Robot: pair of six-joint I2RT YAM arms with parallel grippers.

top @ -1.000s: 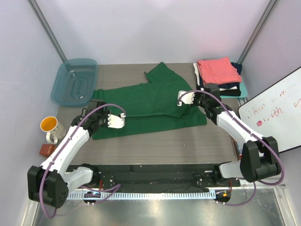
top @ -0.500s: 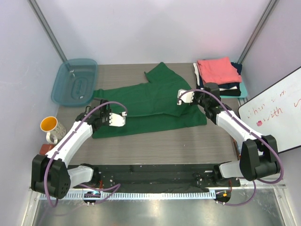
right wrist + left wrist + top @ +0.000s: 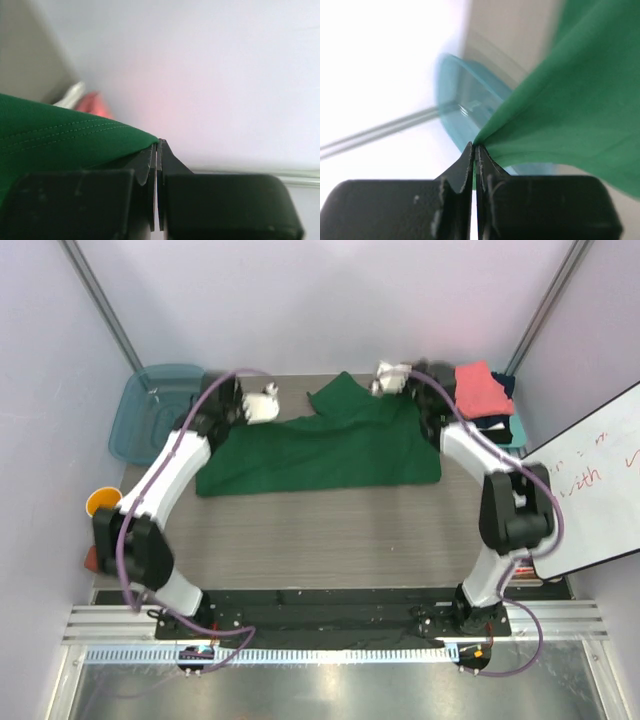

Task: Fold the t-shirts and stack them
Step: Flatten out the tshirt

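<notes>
The dark green t-shirt [image 3: 320, 450] lies spread across the table's middle, its far edge lifted at both ends. My left gripper [image 3: 262, 406] is shut on the shirt's far left edge, and the green cloth [image 3: 570, 110] fans out from its tips in the left wrist view. My right gripper [image 3: 388, 378] is shut on the far right edge, with the hemmed cloth [image 3: 60, 137] draped over its left finger. A stack of folded t-shirts, coral-pink [image 3: 482, 390] on top, sits at the back right, blurred in the right wrist view [image 3: 95, 105].
A translucent teal tub [image 3: 150, 412] stands at the back left, close to my left gripper; it also shows in the left wrist view [image 3: 465, 100]. A yellow-lined mug [image 3: 102, 504] sits at the left edge. A whiteboard [image 3: 590, 480] leans at the right. White walls enclose the table.
Both grippers have swung from the shirt's near part up to the back of the table, carrying the cloth edge with them. The shirt's near layer has been drawn away from me.
</notes>
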